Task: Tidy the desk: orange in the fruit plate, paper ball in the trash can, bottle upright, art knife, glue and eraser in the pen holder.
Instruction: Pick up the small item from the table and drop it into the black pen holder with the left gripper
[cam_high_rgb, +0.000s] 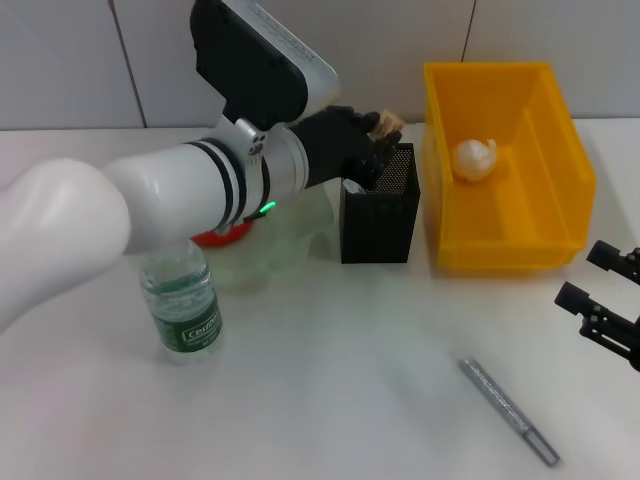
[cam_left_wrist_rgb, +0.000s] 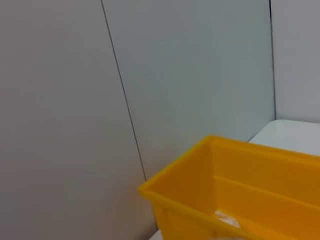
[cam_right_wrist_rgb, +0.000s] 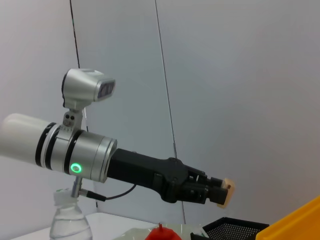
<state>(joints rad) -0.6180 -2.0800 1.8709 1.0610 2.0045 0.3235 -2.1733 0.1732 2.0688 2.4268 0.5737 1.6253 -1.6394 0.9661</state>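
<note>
My left gripper (cam_high_rgb: 385, 128) hovers just over the black mesh pen holder (cam_high_rgb: 380, 215), shut on a small tan eraser (cam_right_wrist_rgb: 226, 192). Something pale (cam_high_rgb: 352, 186) shows inside the holder. The paper ball (cam_high_rgb: 476, 159) lies in the yellow trash can (cam_high_rgb: 510, 235). The clear bottle (cam_high_rgb: 182, 305) stands upright at the front left. The orange (cam_high_rgb: 222, 237) peeks out under my left arm, in the translucent fruit plate (cam_high_rgb: 285, 245). The grey art knife (cam_high_rgb: 507, 410) lies on the table at the front right. My right gripper (cam_high_rgb: 592, 278) rests open near the right edge, apart from the knife.
My white left arm (cam_high_rgb: 150, 210) spans the left half of the head view and hides part of the plate. Behind the white table rises a grey panelled wall (cam_left_wrist_rgb: 200, 75).
</note>
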